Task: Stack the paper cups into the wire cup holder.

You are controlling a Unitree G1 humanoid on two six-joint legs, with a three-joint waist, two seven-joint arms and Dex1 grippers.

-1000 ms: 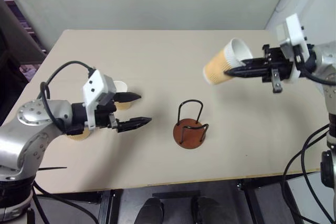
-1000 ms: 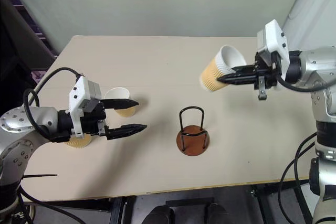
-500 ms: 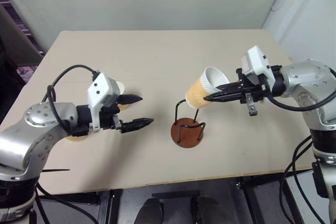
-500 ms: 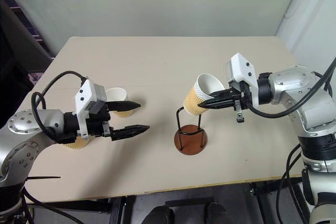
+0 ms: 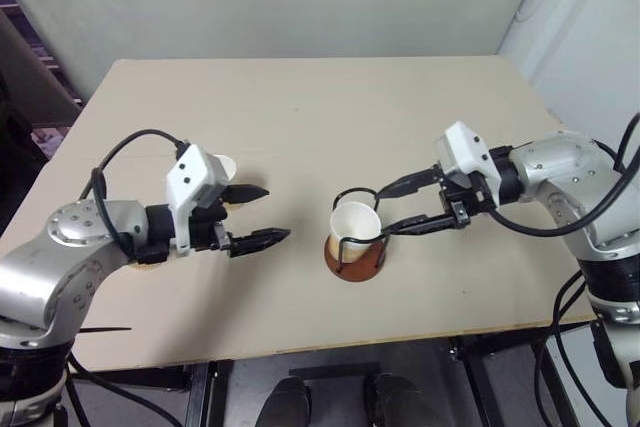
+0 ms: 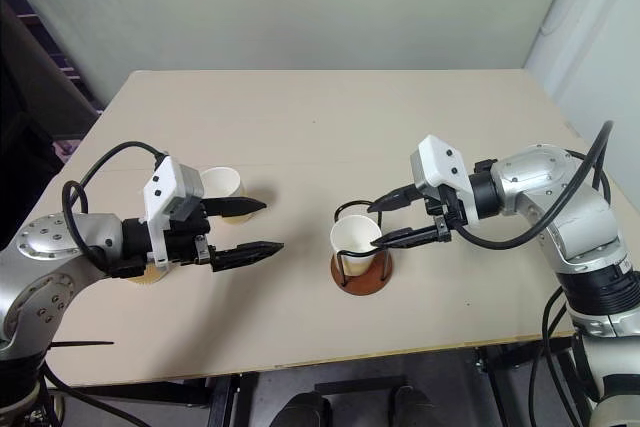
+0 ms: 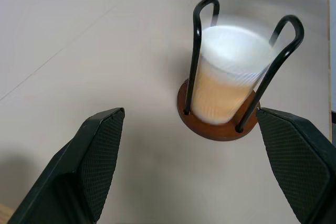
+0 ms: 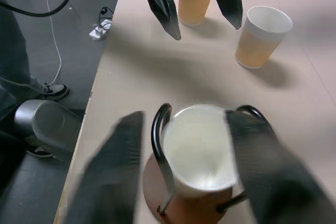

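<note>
One paper cup (image 5: 355, 226) stands upright inside the wire cup holder (image 5: 354, 260), between its black wire loops. My right gripper (image 5: 393, 209) is open just to the right of that cup, with its fingertips on either side of the rim and holding nothing. At the left my left gripper (image 5: 273, 213) is open and empty above the table. A second paper cup (image 5: 226, 167) stands just behind its far finger. A third paper cup (image 6: 146, 272) sits partly hidden under the left arm. The right wrist view has these two cups (image 8: 261, 35) (image 8: 195, 1) beyond the holder.
The tan table (image 5: 300, 107) ends at a front edge close below the holder. A wall runs along its far side. On the floor past the table's front edge lie cables and a power strip (image 8: 100, 27).
My right gripper came down and to the left with the cup, set it into the wire holder and opened, letting it go. The left gripper kept still.
</note>
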